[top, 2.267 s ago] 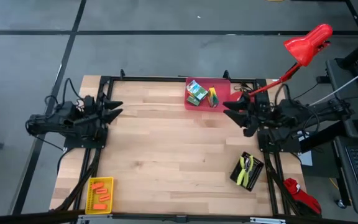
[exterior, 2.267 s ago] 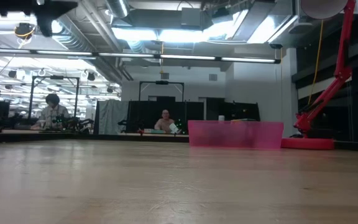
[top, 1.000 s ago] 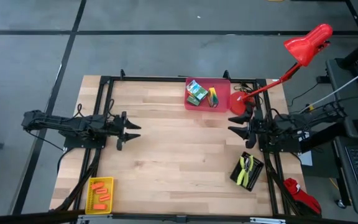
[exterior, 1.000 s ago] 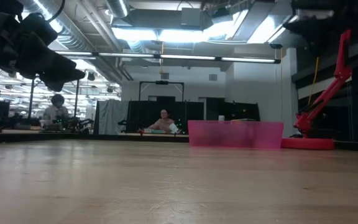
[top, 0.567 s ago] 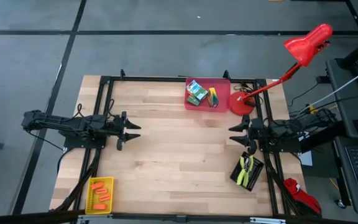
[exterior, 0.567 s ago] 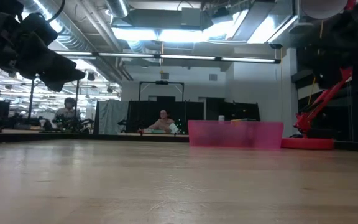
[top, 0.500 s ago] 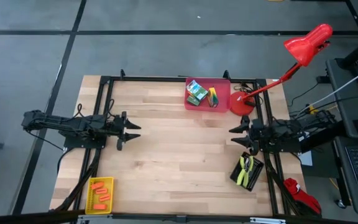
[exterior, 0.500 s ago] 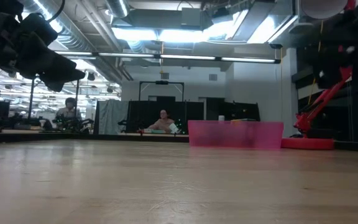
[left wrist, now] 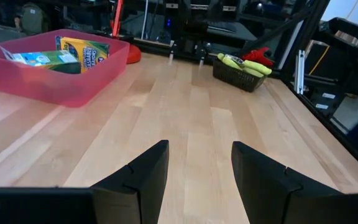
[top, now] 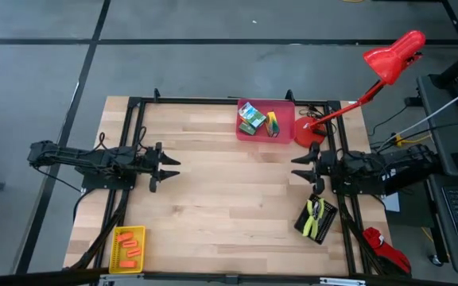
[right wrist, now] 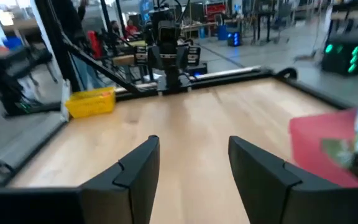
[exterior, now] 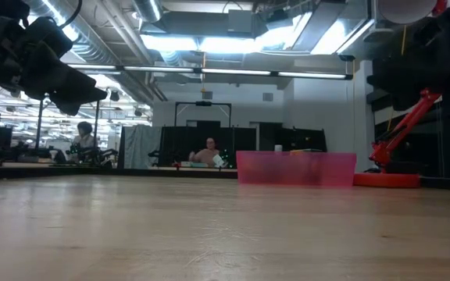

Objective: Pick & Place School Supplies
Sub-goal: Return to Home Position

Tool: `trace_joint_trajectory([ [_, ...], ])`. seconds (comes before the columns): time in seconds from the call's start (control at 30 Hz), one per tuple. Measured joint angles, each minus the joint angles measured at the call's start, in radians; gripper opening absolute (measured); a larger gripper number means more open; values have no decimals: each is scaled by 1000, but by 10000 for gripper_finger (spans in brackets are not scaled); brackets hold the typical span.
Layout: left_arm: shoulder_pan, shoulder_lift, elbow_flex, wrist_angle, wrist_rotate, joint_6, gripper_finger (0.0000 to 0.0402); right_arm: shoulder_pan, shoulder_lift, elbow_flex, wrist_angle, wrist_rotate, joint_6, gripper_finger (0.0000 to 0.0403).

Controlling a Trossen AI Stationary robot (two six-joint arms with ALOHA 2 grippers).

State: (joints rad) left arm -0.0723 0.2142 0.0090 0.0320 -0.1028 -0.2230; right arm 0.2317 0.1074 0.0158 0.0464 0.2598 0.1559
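While left claw (top: 172,168) and right claw (top: 299,170) gape empty, the crayon boxes (top: 251,117) seem light, crushable; pinch narrow sides.

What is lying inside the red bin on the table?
Green-and-yellow crayon boxes lie inside the red bin. Anything beneath them is covered, so I cannot tell.

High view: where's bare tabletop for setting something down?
Widest free patch: middle of the light wooden tabletop, between the open left pincer and the open right pincer. Also bare: the strip between the yellow plastic bin and the black bin. Crowded: the corner with the red plastic bin and the red lamp base.
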Motion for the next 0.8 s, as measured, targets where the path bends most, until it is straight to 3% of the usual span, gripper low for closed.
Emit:
trace_joint_trajectory([
  [0.17, 0, 0, 0, 0, 0, 0, 173, 6, -6, 0, 15, -14, 97, 192],
  [0.8, 0, 0, 0, 0, 0, 0, 173, 6, -5, 0, 25, -14, 95, 191],
])
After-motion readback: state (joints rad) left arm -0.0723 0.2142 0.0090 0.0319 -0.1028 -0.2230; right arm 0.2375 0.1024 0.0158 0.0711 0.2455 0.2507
